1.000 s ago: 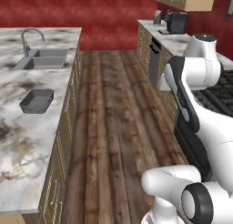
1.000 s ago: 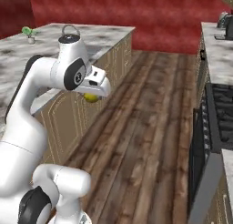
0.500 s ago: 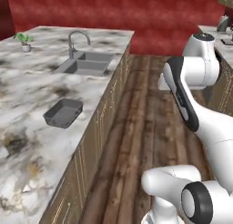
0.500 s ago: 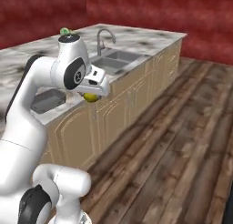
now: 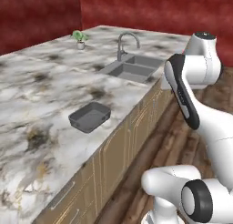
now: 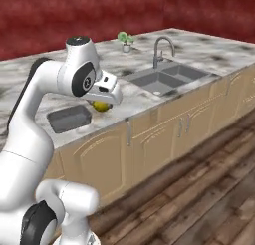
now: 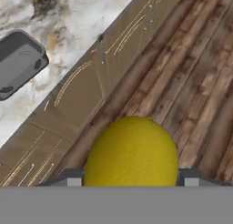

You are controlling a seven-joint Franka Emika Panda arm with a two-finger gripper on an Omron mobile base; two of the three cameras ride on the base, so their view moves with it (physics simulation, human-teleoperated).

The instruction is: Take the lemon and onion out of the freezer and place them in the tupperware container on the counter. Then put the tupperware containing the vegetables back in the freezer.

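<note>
The yellow lemon (image 7: 132,151) sits between my fingertips, and the gripper (image 6: 102,105) is shut on it. In the right base view the lemon (image 6: 101,106) hangs just under the white hand, beside the counter's front edge. The dark grey tupperware container (image 5: 90,116) lies empty on the marble counter (image 5: 41,95) near its front edge. The same tupperware container (image 6: 69,118) is a little left of the hand, and the tupperware container (image 7: 19,63) shows at upper left in the hand view. The onion and the freezer are out of view.
A grey double sink (image 5: 133,68) with a curved faucet (image 5: 123,42) is set into the counter beyond the container. A small potted plant (image 5: 80,38) stands at the back. Wooden drawers (image 6: 169,134) run under the counter, above a plank floor (image 6: 209,199).
The base has turned and driven, so the whole scene has swung: the counter, sink and container now lie closer ahead. The gripper still holds the lemon.
</note>
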